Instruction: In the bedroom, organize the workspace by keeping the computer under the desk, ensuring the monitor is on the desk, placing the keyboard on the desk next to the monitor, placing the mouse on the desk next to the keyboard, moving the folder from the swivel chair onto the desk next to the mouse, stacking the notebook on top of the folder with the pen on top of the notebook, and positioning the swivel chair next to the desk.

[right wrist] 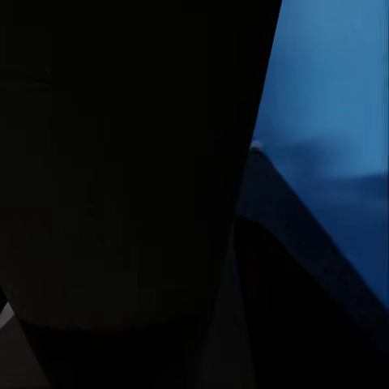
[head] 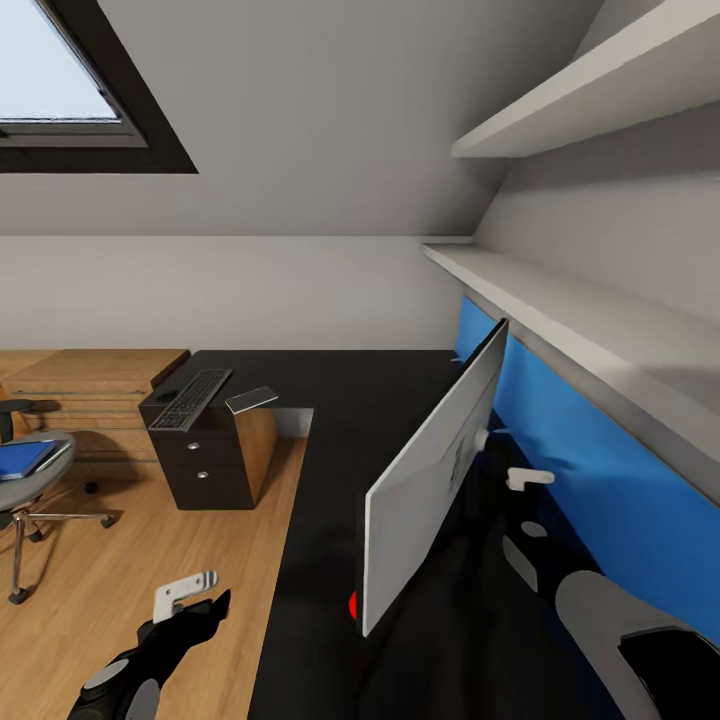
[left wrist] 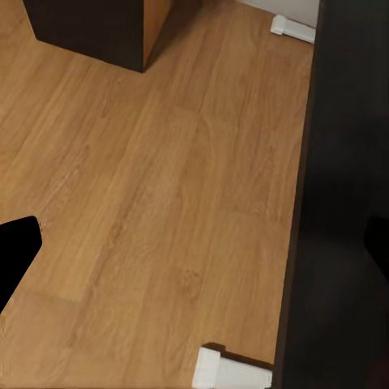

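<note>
The monitor (head: 430, 480) is standing on the black desk (head: 330, 480), close to the blue wall panel (head: 600, 480). Its pale grey back is facing the robot, so the screen is pointing away from the wall. The right gripper (head: 528, 478) is reaching in behind the monitor, between it and the blue panel. Its white bracket is showing there, but the pictures are not telling whether the fingers are gripping anything, so that cannot be told.

The left gripper (head: 185, 592) is hanging low over the wood floor (head: 150, 560), beside the desk. It is holding nothing, and its fingers look apart.

Farther off, the keyboard (head: 190, 398) is lying on the short end of the desk, above the drawers (head: 205, 460). The notebook (head: 252, 399) is lying just beside it. The chair (head: 30, 480) is standing well apart from the desk, with the blue folder (head: 25, 458) lying on its seat.

The panel and the low shelf (head: 560, 310) are leaving little room for the arm to work behind the monitor.
</note>
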`<state>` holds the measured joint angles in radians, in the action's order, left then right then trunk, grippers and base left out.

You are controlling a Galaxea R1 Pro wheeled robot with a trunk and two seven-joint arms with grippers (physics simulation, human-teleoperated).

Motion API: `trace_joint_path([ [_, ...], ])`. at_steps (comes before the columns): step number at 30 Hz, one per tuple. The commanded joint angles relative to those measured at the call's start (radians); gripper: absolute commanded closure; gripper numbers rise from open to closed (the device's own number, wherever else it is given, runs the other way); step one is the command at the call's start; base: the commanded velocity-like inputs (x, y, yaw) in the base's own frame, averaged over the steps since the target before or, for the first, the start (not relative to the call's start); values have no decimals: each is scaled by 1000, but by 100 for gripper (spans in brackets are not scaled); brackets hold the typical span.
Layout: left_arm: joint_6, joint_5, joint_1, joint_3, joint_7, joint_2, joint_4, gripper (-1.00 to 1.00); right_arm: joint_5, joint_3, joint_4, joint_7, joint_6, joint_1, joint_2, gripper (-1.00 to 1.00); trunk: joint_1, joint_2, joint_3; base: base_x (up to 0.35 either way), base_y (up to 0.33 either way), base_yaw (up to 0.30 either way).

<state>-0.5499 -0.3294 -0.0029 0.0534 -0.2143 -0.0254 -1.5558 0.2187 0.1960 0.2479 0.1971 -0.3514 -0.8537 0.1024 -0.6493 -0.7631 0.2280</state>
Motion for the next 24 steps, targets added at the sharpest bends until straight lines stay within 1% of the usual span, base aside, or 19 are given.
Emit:
trace_joint_path([
  [1, -4, -11, 0, 0, -8, -2, -2, -100, 5, 8, 2, 5, -4, -1, 1, 100, 0, -1, 1, 0, 0, 0],
  [5, -4, -11, 0, 1, -8, -6, -4, -100, 5, 8, 2, 5, -4, -1, 2, 100, 0, -1, 1, 0, 0, 0],
  [24, -5, -11, 0, 2, -8, -7, -6, -100, 5, 6, 1, 7, -3, -1, 5, 100, 0, -1, 1, 0, 0, -8],
])
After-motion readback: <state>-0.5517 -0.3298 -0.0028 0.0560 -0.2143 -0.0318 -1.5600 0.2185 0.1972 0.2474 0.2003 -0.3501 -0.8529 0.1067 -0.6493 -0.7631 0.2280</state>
